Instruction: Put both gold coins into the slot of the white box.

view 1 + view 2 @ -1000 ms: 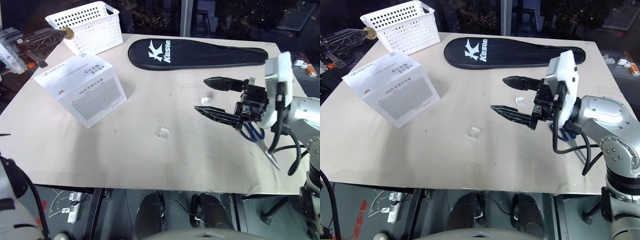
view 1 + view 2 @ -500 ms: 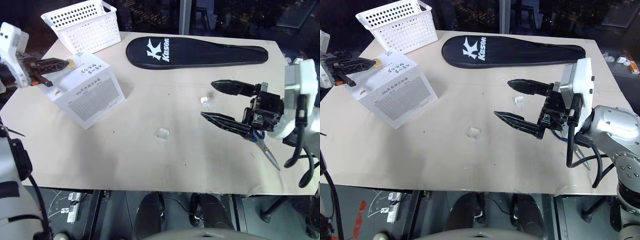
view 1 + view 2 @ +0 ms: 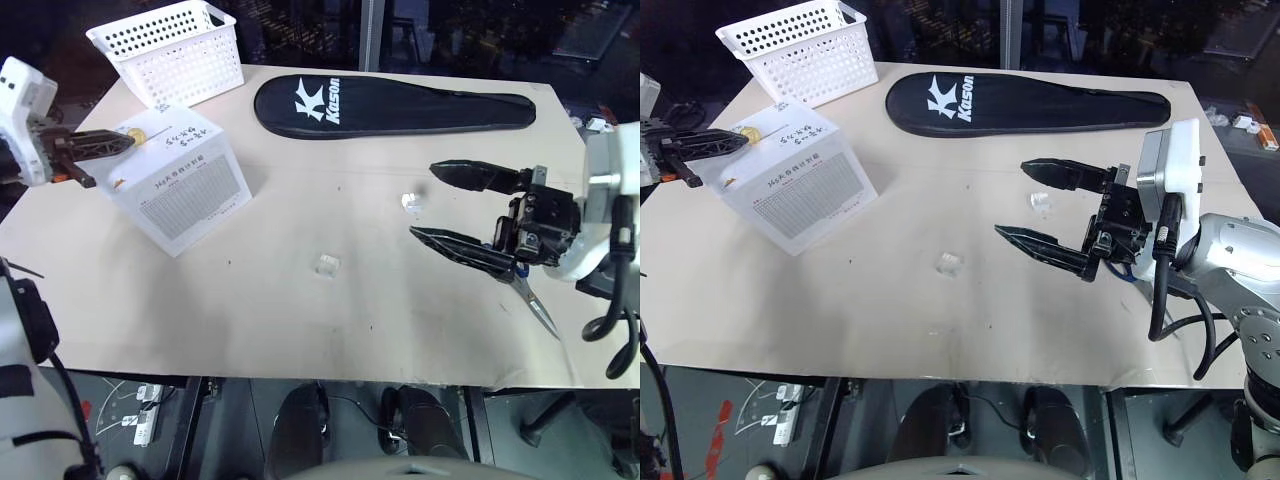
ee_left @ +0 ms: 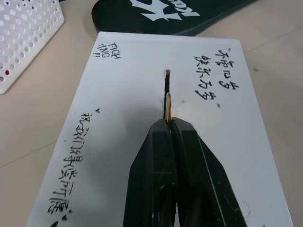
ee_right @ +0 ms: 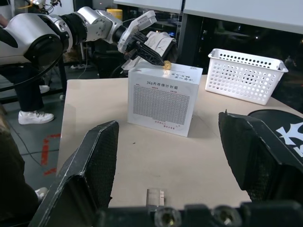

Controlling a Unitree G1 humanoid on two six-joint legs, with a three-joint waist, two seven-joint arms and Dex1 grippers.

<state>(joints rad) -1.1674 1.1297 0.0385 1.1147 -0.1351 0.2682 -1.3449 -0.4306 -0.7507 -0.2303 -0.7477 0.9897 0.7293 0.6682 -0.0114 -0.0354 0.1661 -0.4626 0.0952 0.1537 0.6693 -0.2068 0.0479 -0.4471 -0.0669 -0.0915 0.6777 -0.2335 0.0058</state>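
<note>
The white box (image 3: 178, 182) stands at the table's left. My left gripper (image 3: 122, 140) is shut on a gold coin (image 4: 168, 105), held on edge at its fingertips just over the box's top face. The coin sits in line with the slot (image 4: 166, 84), at its near end; whether it touches the box I cannot tell. From the right wrist view the coin (image 5: 166, 64) shows above the box's top edge. My right gripper (image 3: 423, 202) hovers open over the table's right side, pointing left, with nothing between its fingers.
A white perforated basket (image 3: 172, 50) stands behind the box. A black racket case (image 3: 395, 105) lies across the back. Two small clear plastic pieces (image 3: 326, 265) (image 3: 410, 200) lie mid-table. Blue-handled scissors (image 3: 530, 300) lie under my right gripper near the front right edge.
My left gripper has come down with the coin from beside the basket to just over the box's top. My right gripper has stayed open, roughly where it was.
</note>
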